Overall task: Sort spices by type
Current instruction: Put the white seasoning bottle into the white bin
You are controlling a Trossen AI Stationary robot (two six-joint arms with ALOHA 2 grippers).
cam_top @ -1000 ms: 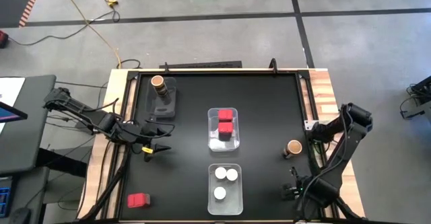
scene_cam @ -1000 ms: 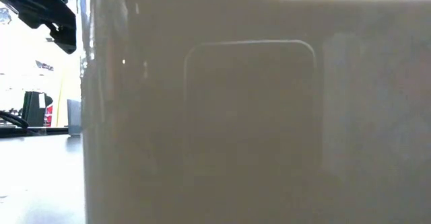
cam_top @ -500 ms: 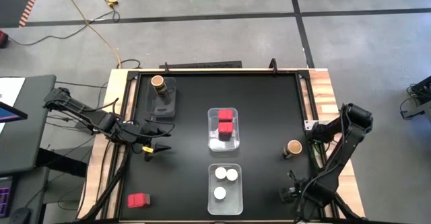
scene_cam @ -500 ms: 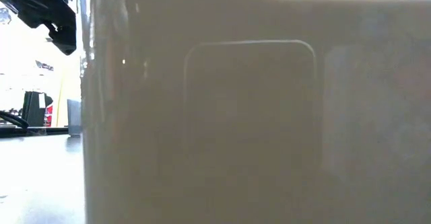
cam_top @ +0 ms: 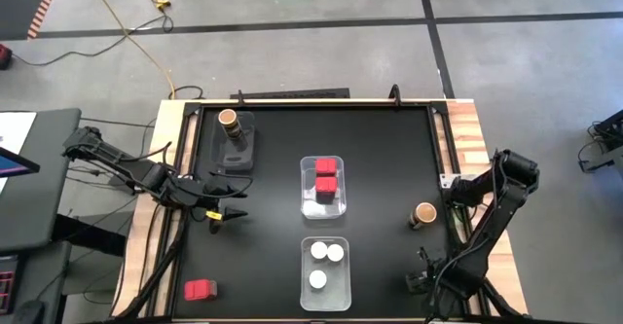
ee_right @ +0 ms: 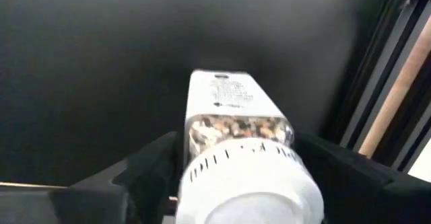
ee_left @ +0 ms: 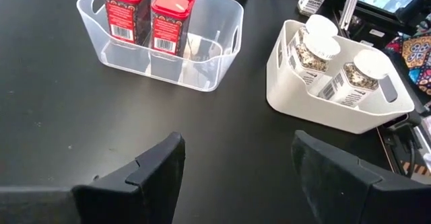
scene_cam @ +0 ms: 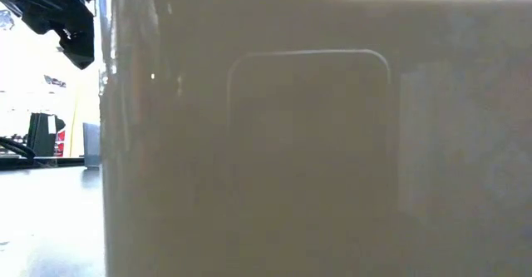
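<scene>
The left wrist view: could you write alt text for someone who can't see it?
A clear tub holds two red spice tins and a white tub beside it holds three white-lidded jars, all on a black table. The left claw shows open and empty at the bottom.

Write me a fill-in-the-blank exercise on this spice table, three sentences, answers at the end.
1. The clear tub at the table's middle holds ____ red tins.
2. The white tub holds three jars with ____ lids.
3. A lone red tin stands on the same side of the table as the ____ gripper.

Answers: two; white; left
</scene>
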